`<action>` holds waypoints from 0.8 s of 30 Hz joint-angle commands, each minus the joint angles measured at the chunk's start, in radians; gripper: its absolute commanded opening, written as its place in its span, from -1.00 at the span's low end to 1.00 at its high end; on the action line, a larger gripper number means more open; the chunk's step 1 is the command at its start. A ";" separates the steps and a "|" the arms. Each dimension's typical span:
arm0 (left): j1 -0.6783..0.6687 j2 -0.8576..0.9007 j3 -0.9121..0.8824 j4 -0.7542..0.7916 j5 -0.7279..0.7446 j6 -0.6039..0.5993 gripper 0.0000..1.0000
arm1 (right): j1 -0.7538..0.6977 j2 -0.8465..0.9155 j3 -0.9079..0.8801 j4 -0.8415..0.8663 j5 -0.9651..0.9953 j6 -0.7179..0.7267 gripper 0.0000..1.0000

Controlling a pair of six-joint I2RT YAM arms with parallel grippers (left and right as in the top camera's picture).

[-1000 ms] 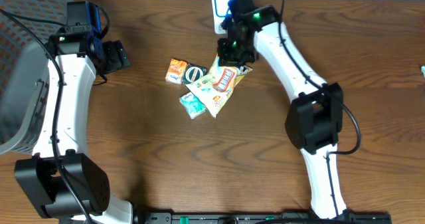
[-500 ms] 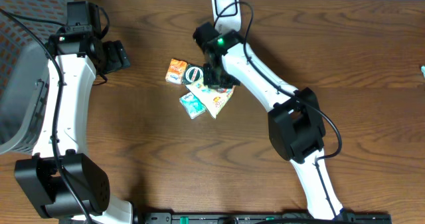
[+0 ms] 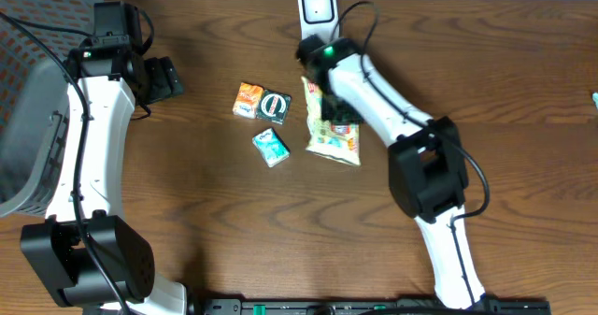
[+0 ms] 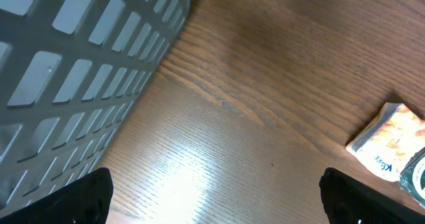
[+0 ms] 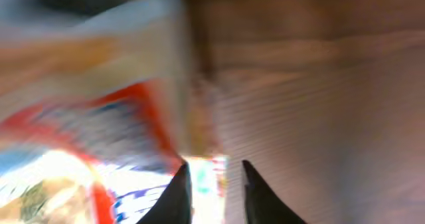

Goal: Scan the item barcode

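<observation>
Right gripper (image 5: 214,184) nearly closed, pinching snack packet (image 3: 334,142) edge, left gripper (image 4: 216,197) wide open and empty, beside grey basket (image 4: 66,51)

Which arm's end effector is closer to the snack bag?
Right. The right end effector grips the snack bag by its edge; the left end effector is open far off, by the gray basket.

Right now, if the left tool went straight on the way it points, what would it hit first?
Probably the bare table, in the gap between the grey basket and the orange packet. The open left tool aims at neither, though depth is unclear.
</observation>
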 commanded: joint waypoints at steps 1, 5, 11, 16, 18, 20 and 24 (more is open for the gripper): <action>0.002 0.010 -0.005 -0.002 0.002 0.009 0.95 | -0.031 -0.011 0.073 -0.022 0.041 -0.061 -0.50; 0.002 0.010 -0.005 -0.002 0.002 0.009 0.95 | -0.027 -0.011 0.133 -0.034 -0.025 -0.128 -0.39; 0.002 0.010 -0.005 -0.002 0.002 0.009 0.95 | 0.026 -0.011 0.201 -0.025 -0.030 -0.204 -0.30; 0.002 0.010 -0.005 -0.002 0.002 0.009 0.95 | 0.039 -0.011 0.199 -0.043 0.056 -0.209 -0.86; 0.002 0.010 -0.005 -0.002 0.002 0.009 0.95 | 0.032 -0.011 0.197 -0.058 0.008 -0.211 -0.74; 0.002 0.010 -0.005 -0.002 0.002 0.009 0.95 | 0.029 -0.010 0.190 -0.063 -0.059 -0.246 -0.67; 0.002 0.010 -0.005 -0.002 0.002 0.009 0.95 | 0.029 -0.010 0.144 -0.069 -0.159 -0.302 -0.55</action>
